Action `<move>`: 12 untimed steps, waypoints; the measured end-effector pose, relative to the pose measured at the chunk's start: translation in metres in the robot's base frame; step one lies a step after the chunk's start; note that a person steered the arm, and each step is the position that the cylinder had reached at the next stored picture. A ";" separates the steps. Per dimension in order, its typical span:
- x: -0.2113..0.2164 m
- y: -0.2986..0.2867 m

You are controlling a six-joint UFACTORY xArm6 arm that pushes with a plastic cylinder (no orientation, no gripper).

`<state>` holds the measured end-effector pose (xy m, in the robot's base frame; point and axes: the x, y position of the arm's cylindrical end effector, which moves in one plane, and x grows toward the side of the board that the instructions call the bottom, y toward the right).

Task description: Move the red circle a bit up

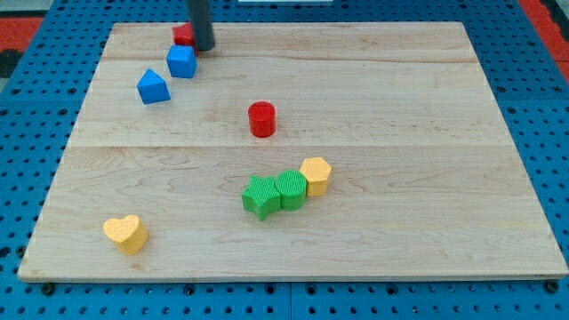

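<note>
The red circle point(261, 119) is a short red cylinder near the middle of the wooden board point(427, 133). My tip point(204, 49) is at the view's top left, well up and to the left of the red circle and apart from it. The tip stands right beside a second red block point(183, 36), which the rod partly hides, and just above and to the right of a blue cube point(181, 61).
A blue house-shaped block point(153, 87) lies below and left of the blue cube. A green star point(260, 196), a green cylinder point(290, 188) and a yellow hexagon point(316, 175) sit in a touching row below the red circle. A yellow heart point(125, 233) is at the bottom left.
</note>
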<state>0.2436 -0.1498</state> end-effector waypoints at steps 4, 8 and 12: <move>0.058 0.057; 0.096 0.072; 0.077 -0.049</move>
<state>0.3204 -0.1984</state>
